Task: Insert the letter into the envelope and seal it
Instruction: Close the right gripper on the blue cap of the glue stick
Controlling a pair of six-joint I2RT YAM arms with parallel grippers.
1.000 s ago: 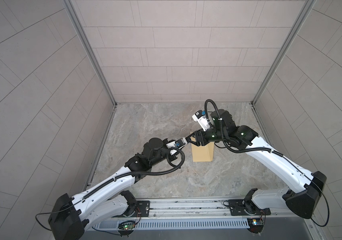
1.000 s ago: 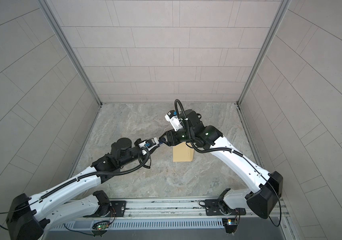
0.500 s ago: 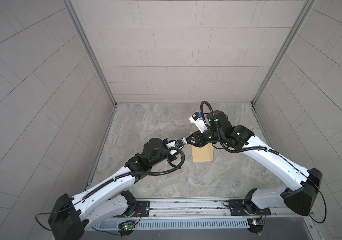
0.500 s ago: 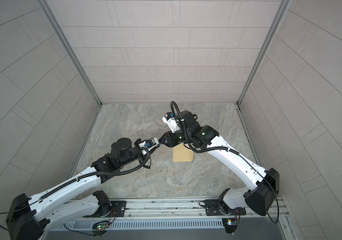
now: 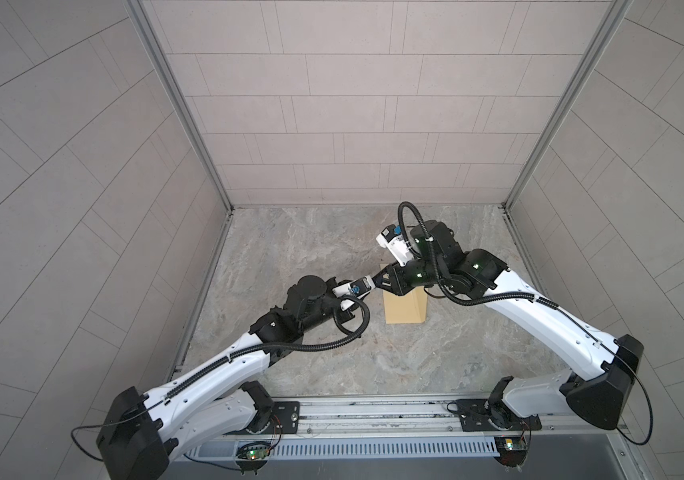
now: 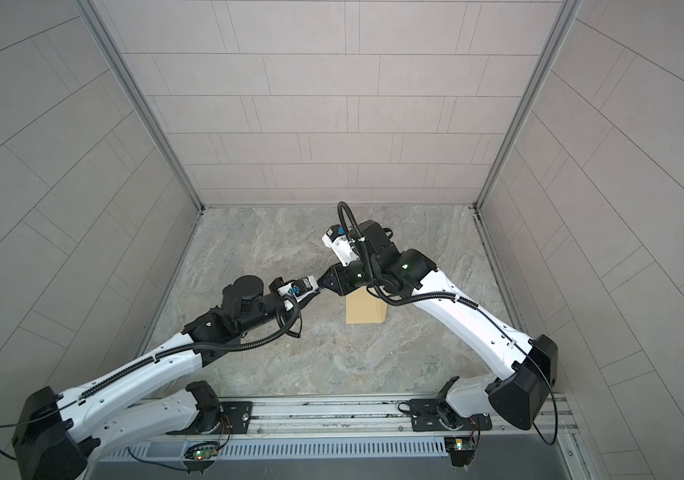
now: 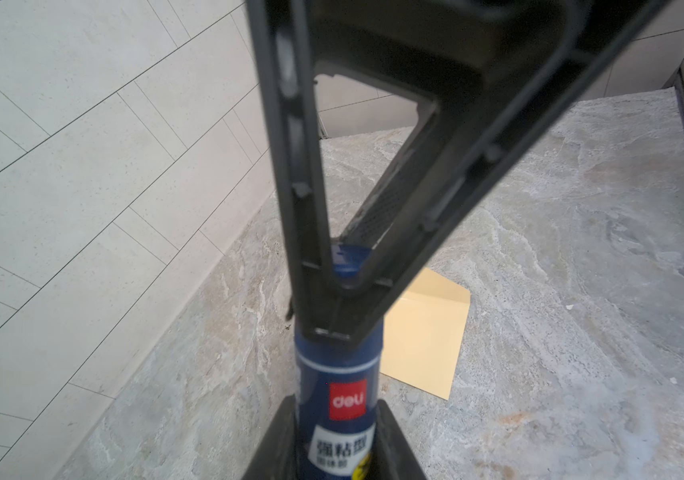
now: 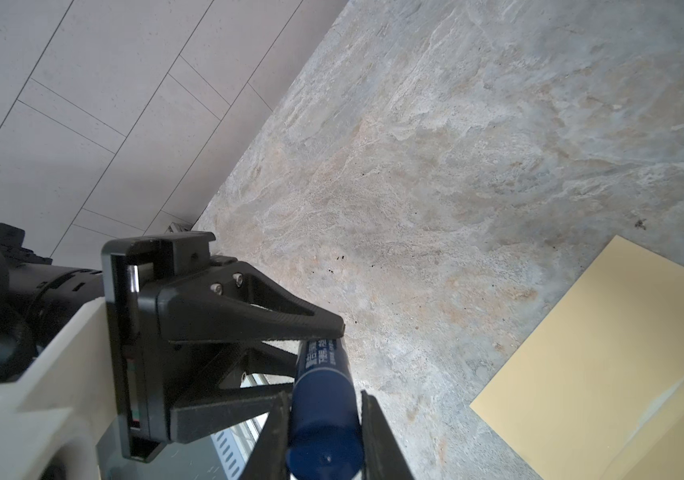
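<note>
The yellow-tan envelope [image 5: 405,309] [image 6: 367,309] lies flat on the marble table, and its far end is hidden under my right wrist. It also shows as envelope [image 7: 423,332] and envelope [image 8: 606,374] in the wrist views. The letter is out of view. A blue glue stick [image 7: 338,374] [image 8: 319,374] hangs in the air between both grippers, left of the envelope. My left gripper [image 5: 371,287] [image 6: 312,291] [image 7: 337,419] is shut on its labelled body. My right gripper [image 5: 382,282] [image 6: 324,285] [image 8: 323,415] is shut on its plain blue end.
Tiled walls [image 5: 332,124] enclose the table on three sides. A metal rail [image 5: 373,411] with both arm bases runs along the front edge. Bare marble [image 5: 394,365] lies in front of the envelope.
My right gripper has shifted slightly left onto the end of the glue stick and closed its jaws on it. The left gripper has held still with the stick.
</note>
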